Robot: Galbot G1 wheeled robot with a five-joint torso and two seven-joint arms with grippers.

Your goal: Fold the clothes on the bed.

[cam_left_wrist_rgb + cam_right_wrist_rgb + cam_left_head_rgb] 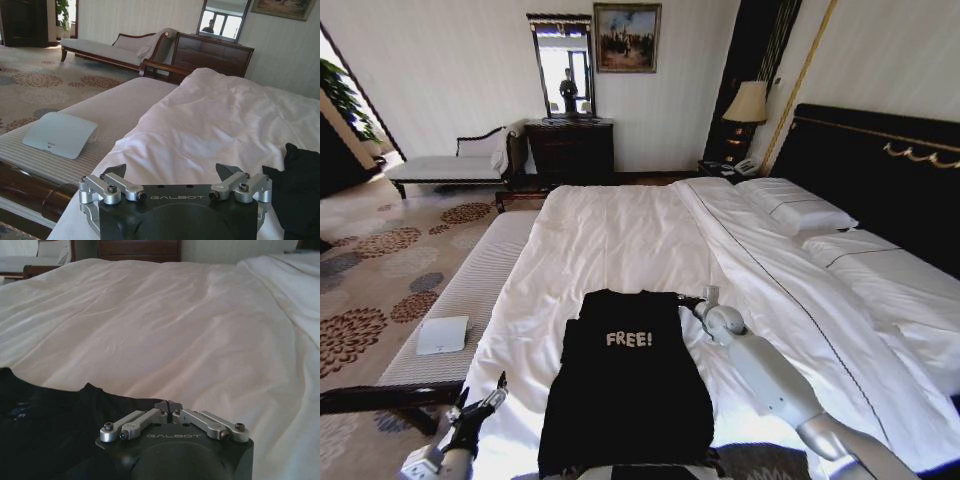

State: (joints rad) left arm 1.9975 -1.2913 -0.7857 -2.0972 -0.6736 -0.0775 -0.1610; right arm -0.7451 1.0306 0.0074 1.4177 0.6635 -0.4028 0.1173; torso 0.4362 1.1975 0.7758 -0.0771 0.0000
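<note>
Black soft fabric top [625,385] with white "FREE!" lettering is spread on the white-sheeted bed [620,240]; its shoulder is pinched by right pincer [169,405], left pincer [175,175] is held spread beside it.

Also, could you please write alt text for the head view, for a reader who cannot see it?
A black top with white "FREE!" lettering lies flat on a large white bed. The right gripper, shut, rests at the top's far right corner, and the left gripper, open, waits near the bed's left edge beside a pale bench.
</note>
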